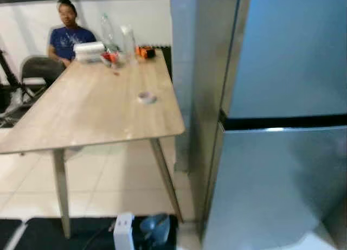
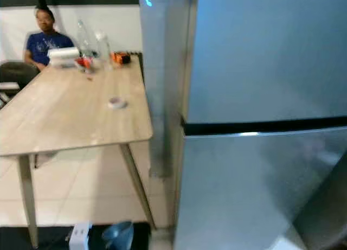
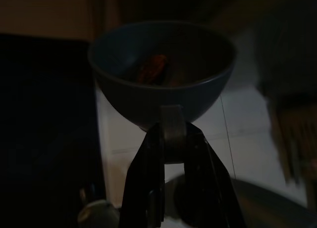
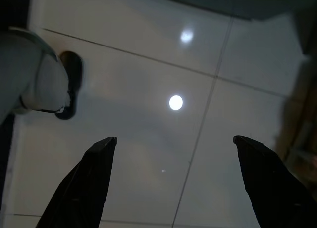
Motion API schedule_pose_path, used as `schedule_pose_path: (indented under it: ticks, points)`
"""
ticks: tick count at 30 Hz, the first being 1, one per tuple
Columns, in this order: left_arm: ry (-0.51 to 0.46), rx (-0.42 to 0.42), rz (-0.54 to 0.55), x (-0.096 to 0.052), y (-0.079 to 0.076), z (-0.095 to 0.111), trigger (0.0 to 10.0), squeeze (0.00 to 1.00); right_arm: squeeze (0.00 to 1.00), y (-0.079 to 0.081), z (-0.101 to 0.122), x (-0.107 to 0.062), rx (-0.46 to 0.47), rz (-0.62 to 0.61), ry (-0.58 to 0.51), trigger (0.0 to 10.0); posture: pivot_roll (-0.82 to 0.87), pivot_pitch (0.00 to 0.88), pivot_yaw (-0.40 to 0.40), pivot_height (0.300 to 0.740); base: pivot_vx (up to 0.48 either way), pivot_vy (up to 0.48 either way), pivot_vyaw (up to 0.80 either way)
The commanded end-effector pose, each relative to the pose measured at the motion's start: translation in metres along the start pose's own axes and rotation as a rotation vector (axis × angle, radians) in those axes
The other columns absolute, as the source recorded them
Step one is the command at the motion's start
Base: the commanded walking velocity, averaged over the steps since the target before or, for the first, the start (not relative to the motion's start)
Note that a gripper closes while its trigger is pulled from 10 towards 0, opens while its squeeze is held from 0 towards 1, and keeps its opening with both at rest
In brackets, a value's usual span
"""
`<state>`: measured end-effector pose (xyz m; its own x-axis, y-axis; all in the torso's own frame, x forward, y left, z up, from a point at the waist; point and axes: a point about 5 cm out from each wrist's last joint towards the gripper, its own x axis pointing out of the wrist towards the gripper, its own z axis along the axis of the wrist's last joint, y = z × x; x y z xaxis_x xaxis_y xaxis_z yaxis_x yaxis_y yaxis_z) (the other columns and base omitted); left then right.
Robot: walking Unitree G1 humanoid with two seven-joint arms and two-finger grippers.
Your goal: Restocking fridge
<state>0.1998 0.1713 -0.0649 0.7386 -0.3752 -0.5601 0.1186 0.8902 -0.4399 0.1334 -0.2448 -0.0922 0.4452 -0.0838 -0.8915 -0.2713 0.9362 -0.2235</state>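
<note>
Fridge [image 2: 260, 98] doors, both upper and lower, stand closed directly ahead of the robot, filling the right side of the head views, with the restocking barely begun as far as can be judged. The left claw [image 3: 171, 139] is clamped on the rim of a dark blue bowl [image 3: 161, 74] holding something reddish (too dim to identify), carried low beside the robot; the bowl's edge also shows at the bottom of the left eye view. The right claw [image 4: 173, 183] hangs idle over pale floor tiles [image 4: 148, 89], its two black fingers spread wide with nothing between them.

To the fridge's left, a wooden surface [image 1: 92, 109] carries more items near its far end: clear bottles [image 1: 116, 36], a white bundle [image 1: 88, 50], an orange object [image 1: 145, 52], and a small round item [image 1: 146, 97] nearer the middle. A person in a blue shirt [image 1: 68, 36] sits behind the far end.

One item is in hand; what remains, apparently, is opening a door, placing the bowl inside, and fetching whatever else on the surface belongs in there.
</note>
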Motion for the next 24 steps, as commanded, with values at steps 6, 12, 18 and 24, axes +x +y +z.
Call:
schedule_pose_path:
  ticks: [6, 12, 18, 24]
  points:
    - [-0.006, 0.001, 0.009, -0.001, 0.002, 0.002, 10.0, 0.00, 0.00, 0.000, 0.011, 0.000, -0.020, -0.035, -0.097, 10.0, -0.11, 0.000, 0.011, 0.740, 0.000, 0.000, 0.00]
    - [-0.006, 0.002, 0.005, -0.001, 0.002, 0.002, 10.0, 0.00, 0.00, 0.000, 0.019, -0.001, -0.044, -0.034, -0.190, 10.0, -0.11, 0.000, 0.011, 0.740, 0.000, 0.000, 0.00]
    - [-0.014, 0.010, 0.008, -0.001, 0.004, 0.004, 10.0, 0.00, 0.00, -0.067, 0.176, -0.031, -0.068, 0.180, -0.629, 10.0, -0.11, 0.000, 0.011, 0.740, 0.000, 0.000, 0.00]
    - [-0.025, 0.012, 0.020, -0.001, 0.004, 0.006, 10.0, 0.00, 0.00, -0.079, 0.236, -0.074, -0.155, 0.494, -0.898, 10.0, -0.11, 0.000, 0.006, 0.740, 0.000, 0.000, 0.00]
